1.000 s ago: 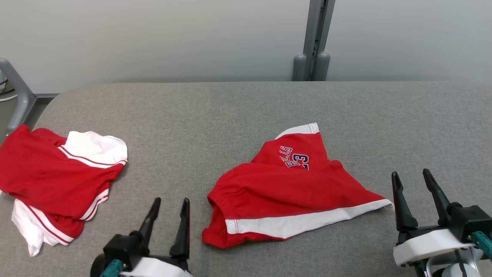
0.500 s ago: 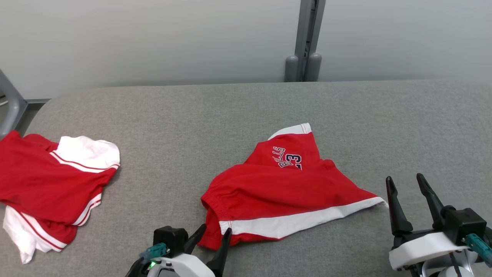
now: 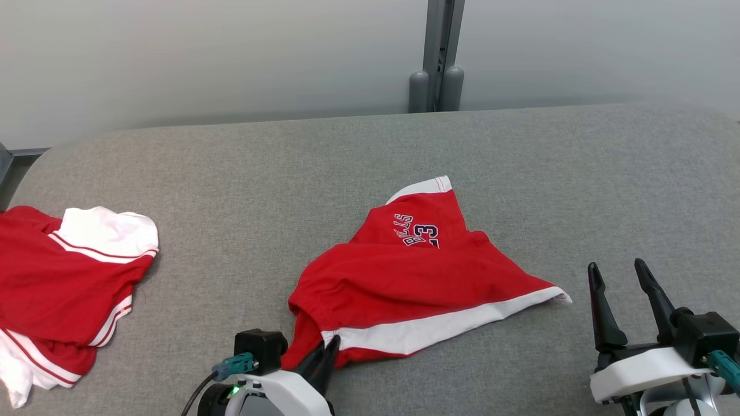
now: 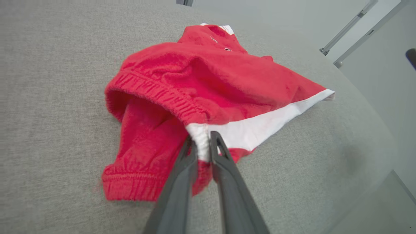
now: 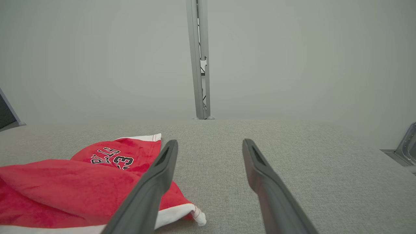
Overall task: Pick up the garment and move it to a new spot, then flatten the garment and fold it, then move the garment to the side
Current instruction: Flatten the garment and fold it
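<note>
Left tool (image 4: pixel 202 141) clamped on shorts (image 4: pixel 227 74) waistband | right tool (image 3: pixel 615 267) spread wide, empty, beside shorts' corner

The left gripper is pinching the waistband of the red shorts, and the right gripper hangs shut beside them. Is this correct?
Not quite. The right gripper is open, fingers apart, as the right wrist view shows. The left gripper does pinch the waistband of the red shorts.

Two pincers (image 3: pixel 332 344) (image 3: pixel 615 266), two garments (image 3: pixel 416 277) (image 3: pixel 63 283), one grey table (image 3: pixel 260 162), one metal post (image 3: pixel 436 58).
</note>
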Available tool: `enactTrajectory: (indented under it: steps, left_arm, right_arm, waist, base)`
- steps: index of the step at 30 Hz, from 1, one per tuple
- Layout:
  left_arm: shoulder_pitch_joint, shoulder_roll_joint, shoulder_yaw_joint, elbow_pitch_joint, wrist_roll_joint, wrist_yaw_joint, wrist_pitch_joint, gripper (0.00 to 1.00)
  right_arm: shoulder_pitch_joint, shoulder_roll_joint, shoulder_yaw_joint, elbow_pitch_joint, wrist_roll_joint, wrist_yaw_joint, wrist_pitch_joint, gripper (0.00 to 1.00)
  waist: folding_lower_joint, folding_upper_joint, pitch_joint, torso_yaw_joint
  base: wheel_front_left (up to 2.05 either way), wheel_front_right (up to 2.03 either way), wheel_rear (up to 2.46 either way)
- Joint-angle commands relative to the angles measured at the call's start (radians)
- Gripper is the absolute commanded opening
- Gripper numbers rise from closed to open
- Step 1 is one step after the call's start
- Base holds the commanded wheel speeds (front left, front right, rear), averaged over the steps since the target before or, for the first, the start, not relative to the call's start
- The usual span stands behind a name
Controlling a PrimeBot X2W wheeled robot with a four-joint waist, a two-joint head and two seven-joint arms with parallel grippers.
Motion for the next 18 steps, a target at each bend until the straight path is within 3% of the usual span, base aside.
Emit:
enactTrajectory:
  steps: [1,11,18]
  left_arm:
    - [-0.015,0.006,0.006,-0.004,-0.002,0.006,-0.005,0.00]
    - [-0.026,0.031,0.064,-0.042,-0.009,0.031,-0.085,0.00]
    - [-0.035,0.045,0.084,-0.034,-0.004,0.041,-0.120,0.00]
  right_arm:
    - [-0.008,-0.002,-0.004,-0.004,0.003,0.000,-0.006,1.00]
    - [0.013,-0.035,0.031,0.103,0.040,0.000,0.030,1.00]
    - [0.014,-0.089,0.144,0.170,0.081,0.000,0.072,1.00]
  waist:
    - [0.0000,-0.0001,0.002,0.000]
    - [0.0000,-0.0001,0.013,0.020]
    - [0.0000,-0.0001,0.024,0.030]
  base:
    - [0.00,0.00,0.00]
    - [0.00,0.00,0.00]
    - [0.00,0.00,0.00]
